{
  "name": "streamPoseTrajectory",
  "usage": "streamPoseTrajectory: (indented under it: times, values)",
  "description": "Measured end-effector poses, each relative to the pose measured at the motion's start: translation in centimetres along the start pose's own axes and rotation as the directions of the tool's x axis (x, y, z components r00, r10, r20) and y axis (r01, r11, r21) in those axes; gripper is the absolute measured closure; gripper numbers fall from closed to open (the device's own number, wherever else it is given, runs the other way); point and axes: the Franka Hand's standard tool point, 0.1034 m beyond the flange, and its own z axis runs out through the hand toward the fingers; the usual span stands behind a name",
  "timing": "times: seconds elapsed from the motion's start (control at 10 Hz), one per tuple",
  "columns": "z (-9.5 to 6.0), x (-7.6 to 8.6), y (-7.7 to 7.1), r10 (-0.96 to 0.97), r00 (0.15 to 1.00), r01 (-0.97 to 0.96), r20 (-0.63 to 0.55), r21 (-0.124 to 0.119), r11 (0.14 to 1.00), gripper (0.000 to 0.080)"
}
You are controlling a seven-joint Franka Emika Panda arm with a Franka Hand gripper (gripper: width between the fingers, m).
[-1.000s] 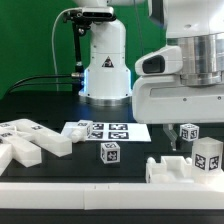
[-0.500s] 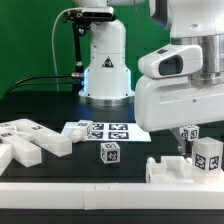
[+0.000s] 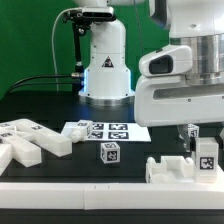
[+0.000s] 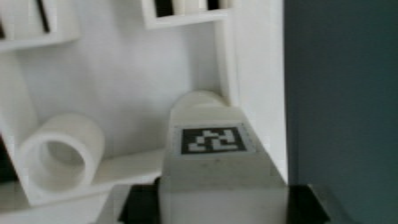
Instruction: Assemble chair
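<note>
1. Several loose chair parts [image 3: 28, 140] heaped at the exterior view's left on the black table [image 3: 45, 108], well apart from the arm: plain white bars and slabs, small black-and-white square tags on them.
2. Next along, marker board [image 3: 72, 128] lying flat, lone tagged cube [image 3: 110, 152] just in front of it. Only the cube is chair stuff.
3. Further right, chunky white slab [image 3: 168, 170] of the chair, blocky, notched along the top edge.
4. Close by that slab, gripper [image 3: 188, 137] clamped on a tagged post [image 3: 190, 131]; in the wrist view, post filling the whole gap between the jaws (looks snug, so calling it a grip).
5. Handling guess: stiff, light, smooth-faced, so probably a bit slippery. Best grabbed across two flat opposite sides, near the middle, clear of the tag.
6. Far right, another tagged block [image 3: 207, 155] well behind the post.
</note>
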Motion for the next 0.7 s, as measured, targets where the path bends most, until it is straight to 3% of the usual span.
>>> streamPoseTrajectory:
  times: [0.1, 0.3, 0.4, 0.5, 0.7]
  values:
    - [-0.03, 0.02, -0.06, 0.187, 0.982, -0.187, -0.006, -0.002, 0.982, 0.0515]
    - [-0.06, 0.08, -0.04, 0.534, 0.845, -0.535, 0.016, 0.020, 0.845, 0.0515]
    - [-0.04, -0.04, -0.01, 0.620, 0.784, -0.621, 0.042, 0.035, 0.783, 0.0514]
    - [0.06, -0.23, -0.13, 0.620, 0.783, -0.622, 0.043, 0.030, 0.783, 0.0512]
    - [0.08, -0.28, -0.21, 0.708, 0.705, -0.709, 0.053, 0.028, 0.704, 0.0512]
